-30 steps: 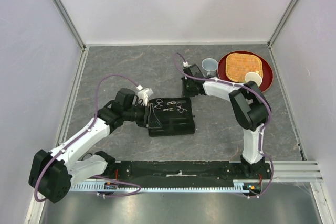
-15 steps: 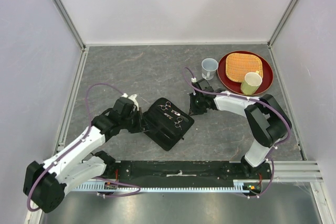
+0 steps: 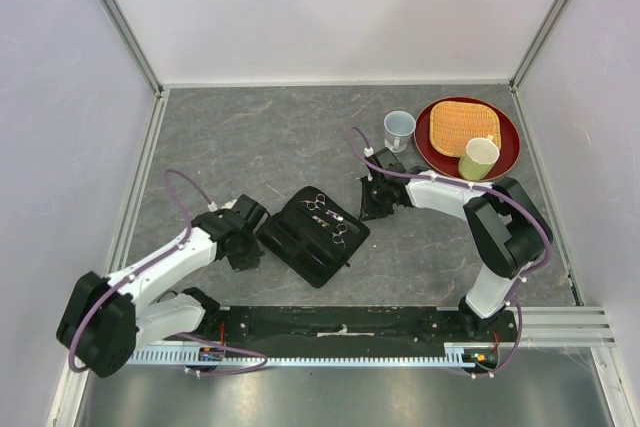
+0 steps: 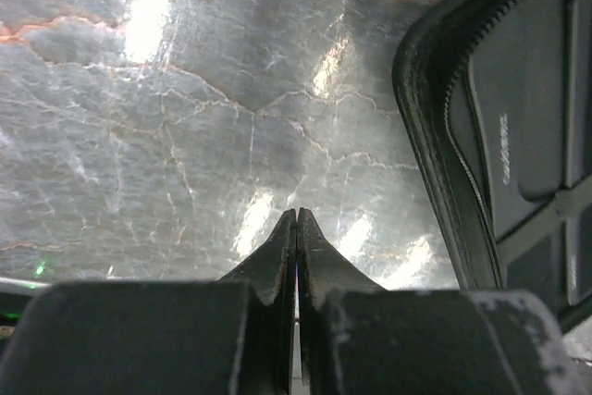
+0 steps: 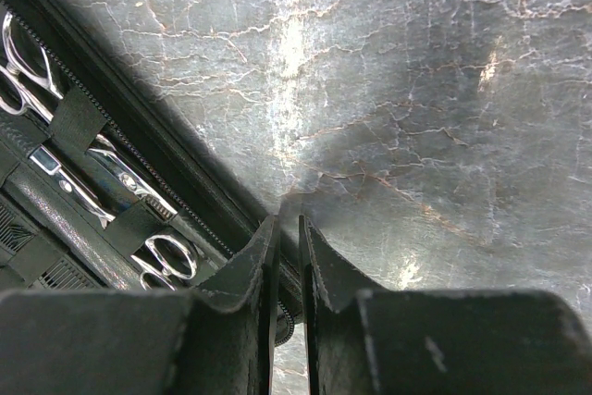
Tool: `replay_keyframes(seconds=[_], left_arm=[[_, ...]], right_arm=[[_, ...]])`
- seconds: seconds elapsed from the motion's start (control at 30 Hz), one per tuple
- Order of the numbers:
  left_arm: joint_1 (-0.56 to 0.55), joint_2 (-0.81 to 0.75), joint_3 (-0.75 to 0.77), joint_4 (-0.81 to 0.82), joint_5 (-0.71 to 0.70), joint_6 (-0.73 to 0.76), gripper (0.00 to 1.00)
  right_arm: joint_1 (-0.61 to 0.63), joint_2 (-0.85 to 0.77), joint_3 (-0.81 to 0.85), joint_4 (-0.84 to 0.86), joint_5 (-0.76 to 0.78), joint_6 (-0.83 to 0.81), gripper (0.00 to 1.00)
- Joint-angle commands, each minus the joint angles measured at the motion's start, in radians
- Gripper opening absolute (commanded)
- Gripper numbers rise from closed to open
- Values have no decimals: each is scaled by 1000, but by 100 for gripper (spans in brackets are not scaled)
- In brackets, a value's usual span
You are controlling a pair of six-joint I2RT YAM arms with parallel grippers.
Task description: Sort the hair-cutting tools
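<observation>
Top external view: an open black case (image 3: pixel 300 242) lies mid-table, toward the near edge.
Scissors: both silver pairs, upper pair (image 3: pixel 317 201) and lower pair (image 3: pixel 343 232), sit strapped inside the case.
Combs: not clearly visible; dark toothed shapes in the case pockets may be them.
Left gripper (image 4: pixel 296 215): fingers pressed together, empty, over bare table just beside the case's left rim.
Right gripper (image 5: pixel 288 222): fingers almost together at the case's far-right rim; whether they pinch it, I cannot tell.
Progress: judged nearly done; confirming the combs and perhaps closing the case remain.
</observation>
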Motion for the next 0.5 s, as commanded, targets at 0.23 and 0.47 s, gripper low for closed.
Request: replay_keyframes(seconds=[0.23,0.47], left_arm=[[47,146,-42,411,98,93,2],[67,123,68,555,144,241,3]], right_arm=[[8,42,36,-45,-44,-69,21],[14,77,66,-80,-146,-153,22]])
